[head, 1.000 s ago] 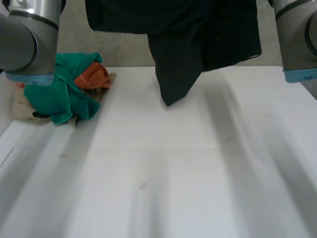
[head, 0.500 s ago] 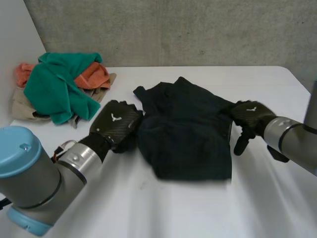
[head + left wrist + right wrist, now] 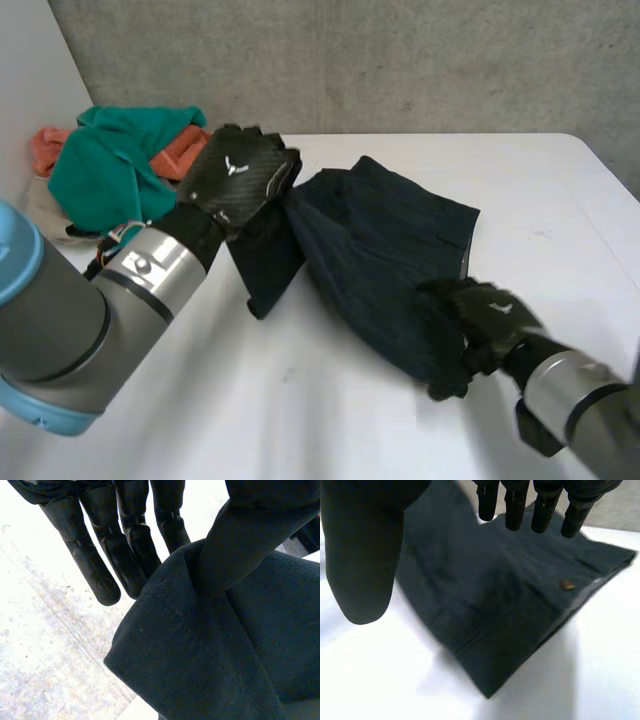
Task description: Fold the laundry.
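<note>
Folding barely begun: dark garment rumpled mid-frame on desk, 1 corner raised upper left, pinched between left hand fingers and thumb, right hand fingers straight, unclamped, over lower-right edge, clothes pile upper left waiting.

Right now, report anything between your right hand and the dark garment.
Nothing visible does. The right hand, open, is at the dark garment's near corner; the laundry pile lies apart, beyond the left hand.
</note>
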Robot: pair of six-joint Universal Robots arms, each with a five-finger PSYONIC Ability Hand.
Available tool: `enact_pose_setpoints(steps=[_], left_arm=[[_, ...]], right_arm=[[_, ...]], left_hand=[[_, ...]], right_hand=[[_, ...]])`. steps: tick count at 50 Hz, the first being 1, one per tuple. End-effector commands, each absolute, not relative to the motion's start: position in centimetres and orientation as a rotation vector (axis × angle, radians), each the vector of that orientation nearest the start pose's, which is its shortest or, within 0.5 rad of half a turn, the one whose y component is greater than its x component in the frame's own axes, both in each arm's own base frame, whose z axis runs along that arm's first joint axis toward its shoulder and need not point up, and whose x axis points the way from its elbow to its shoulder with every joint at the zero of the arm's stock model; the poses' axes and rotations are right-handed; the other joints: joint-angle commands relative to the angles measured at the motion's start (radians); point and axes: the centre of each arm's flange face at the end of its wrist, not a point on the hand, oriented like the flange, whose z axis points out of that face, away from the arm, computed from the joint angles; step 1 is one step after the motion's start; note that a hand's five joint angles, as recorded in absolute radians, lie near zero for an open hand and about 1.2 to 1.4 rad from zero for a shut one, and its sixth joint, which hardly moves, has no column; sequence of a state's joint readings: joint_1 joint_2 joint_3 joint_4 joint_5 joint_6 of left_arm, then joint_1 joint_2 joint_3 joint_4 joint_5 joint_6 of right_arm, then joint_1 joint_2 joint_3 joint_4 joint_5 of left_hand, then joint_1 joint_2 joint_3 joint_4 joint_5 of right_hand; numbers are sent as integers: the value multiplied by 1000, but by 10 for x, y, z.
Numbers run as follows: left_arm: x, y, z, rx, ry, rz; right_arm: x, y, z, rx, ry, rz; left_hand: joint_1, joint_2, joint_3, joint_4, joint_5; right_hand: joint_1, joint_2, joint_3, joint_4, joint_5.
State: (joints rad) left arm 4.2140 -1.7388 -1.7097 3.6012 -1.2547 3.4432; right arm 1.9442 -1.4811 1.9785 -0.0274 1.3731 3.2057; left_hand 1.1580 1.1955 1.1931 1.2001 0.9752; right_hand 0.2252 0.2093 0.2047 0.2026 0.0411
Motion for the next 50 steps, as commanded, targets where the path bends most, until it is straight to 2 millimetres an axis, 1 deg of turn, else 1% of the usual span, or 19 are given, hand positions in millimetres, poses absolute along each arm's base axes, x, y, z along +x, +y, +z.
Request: enact_pose_setpoints(steps=[1, 3, 8, 12, 14, 15, 18, 19, 20, 22, 23, 27, 29, 32, 38, 42, 46, 47, 50], left_arm=[[-310, -233, 273, 1235, 1987, -2661], [-311, -234, 274, 1228, 2002, -2663], [-310, -232, 271, 1234, 2032, -2648], [-307, -227, 270, 1249, 2058, -2612], [-304, -223, 272, 1254, 2075, -2592], [-300, -218, 280, 1250, 2080, -2584], [-291, -209, 294, 1246, 2090, -2559], [-283, -205, 305, 1235, 2080, -2545], [-278, -202, 311, 1228, 2071, -2542], [-270, -199, 327, 1206, 2033, -2547], [-262, -195, 342, 1184, 1995, -2560], [-252, -187, 369, 1145, 1937, -2596], [-252, -186, 372, 1144, 1933, -2599], [-254, -195, 364, 1155, 1989, -2550], [-275, -246, 300, 1214, 2250, -2292], [-289, -282, 273, 1281, 2229, -2211], [-311, -316, 291, 1321, 1970, -2330], [-319, -330, 309, 1282, 1811, -2436], [-328, -347, 349, 1175, 1502, -2654]], right_arm=[[255, -178, 146, -651, 2289, -1375], [258, -183, 138, -659, 2298, -1399], [259, -211, 138, -596, 2285, -1633], [256, -220, 161, -679, 2250, -1793], [255, -218, 187, -758, 2183, -1911], [252, -212, 216, -846, 2113, -2028], [248, -200, 257, -1004, 2008, -2177], [245, -196, 287, -1076, 1941, -2269], [242, -194, 301, -1103, 1920, -2309], [235, -191, 329, -1155, 1946, -2311], [232, -191, 337, -1159, 1967, -2296], [222, -187, 374, -1191, 2020, -2222], [224, -190, 378, -1219, 2033, -2164], [231, -212, 372, -1270, 2083, -2022], [246, -261, 343, -1284, 2162, -1872], [257, -294, 311, -1283, 2227, -1793], [268, -334, 313, -1140, 2195, -1978], [270, -351, 326, -1033, 2124, -2128], [273, -369, 357, -845, 1943, -2378]], left_hand=[[238, 201, 203, 196, 247], [238, 201, 203, 196, 247], [238, 201, 203, 196, 247], [238, 201, 203, 196, 247], [238, 201, 203, 196, 247], [238, 201, 203, 196, 247], [238, 201, 203, 196, 247], [238, 201, 203, 196, 247], [238, 201, 203, 196, 247], [238, 201, 203, 196, 247], [238, 201, 203, 196, 247], [238, 201, 203, 196, 247], [238, 201, 203, 196, 247], [238, 201, 203, 196, 247], [238, 201, 203, 196, 247], [238, 201, 203, 196, 247], [238, 201, 203, 196, 247], [238, 201, 203, 196, 247], [238, 201, 203, 196, 247]], right_hand=[[106, 122, 126, 128, 115], [287, 303, 308, 310, 297], [1169, 1185, 1190, 1192, 1179], [1171, 1187, 1192, 1194, 1181], [1171, 1187, 1192, 1194, 1181], [1171, 1187, 1192, 1194, 1181], [1171, 1187, 1192, 1194, 1181], [1171, 1187, 1192, 1194, 1181], [1171, 1187, 1192, 1194, 1181], [1171, 1187, 1192, 1194, 1181], [1171, 1187, 1192, 1194, 1181], [1171, 1187, 1192, 1194, 1181], [1171, 1187, 1192, 1194, 1181], [1171, 1187, 1192, 1194, 1181], [1171, 1187, 1192, 1194, 1181], [1171, 1187, 1192, 1194, 1181], [1171, 1187, 1192, 1194, 1181], [1171, 1187, 1192, 1194, 1181], [1171, 1187, 1192, 1194, 1181]])
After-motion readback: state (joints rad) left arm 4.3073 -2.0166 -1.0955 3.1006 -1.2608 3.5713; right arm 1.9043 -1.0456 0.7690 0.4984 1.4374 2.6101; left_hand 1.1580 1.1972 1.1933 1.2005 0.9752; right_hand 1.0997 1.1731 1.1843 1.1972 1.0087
